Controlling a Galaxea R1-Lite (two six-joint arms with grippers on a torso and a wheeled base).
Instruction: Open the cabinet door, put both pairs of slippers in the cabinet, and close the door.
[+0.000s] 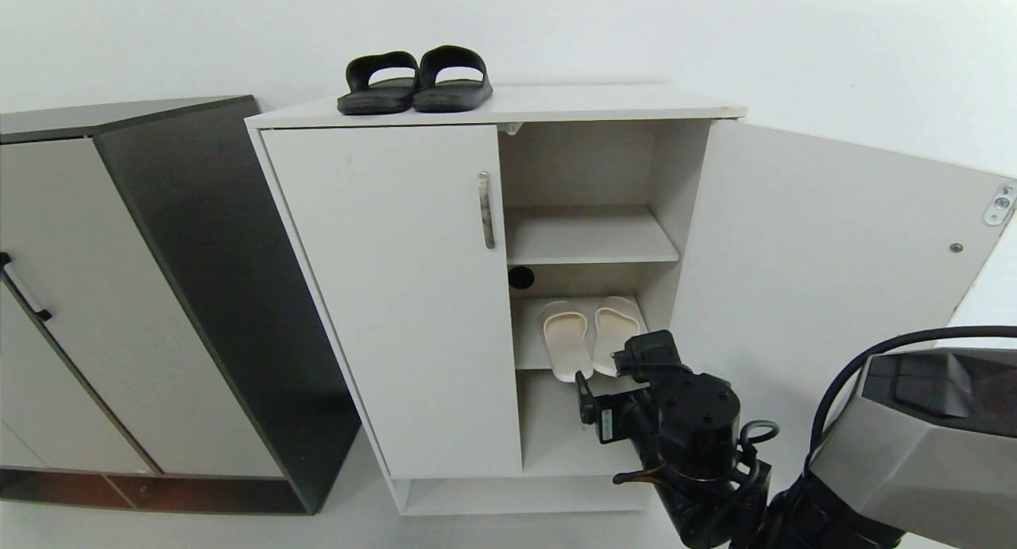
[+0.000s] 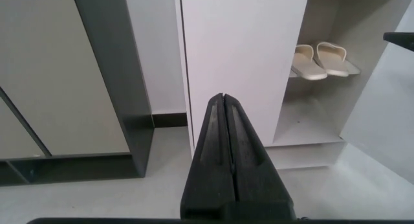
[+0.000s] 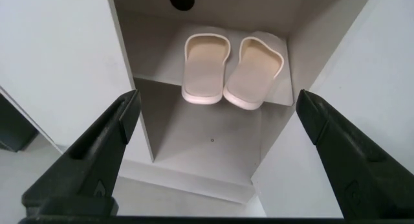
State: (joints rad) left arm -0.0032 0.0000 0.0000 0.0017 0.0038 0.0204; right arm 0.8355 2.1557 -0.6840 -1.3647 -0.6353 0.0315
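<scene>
Atop the cabinet (image 1: 620, 100), left end, black slippers (image 1: 415, 80) looked light, bendy, best pinched by the straps (image 1: 453, 56). Right gripper (image 3: 217, 101) gaped; left gripper (image 2: 223, 101) was pressed together.

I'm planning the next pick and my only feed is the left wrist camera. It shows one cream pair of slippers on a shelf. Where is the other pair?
Observer: The black rubber slide slippers sit side by side on top of the white cabinet, above its shut left door.
Operator: Is the right gripper carrying anything?
Observer: No. The right gripper is open with nothing between its fingers, facing the cream foam slippers on their shelf.
Operator: How far open is the right door?
Observer: The white right door is swung wide, leaving the shelves exposed.
</scene>
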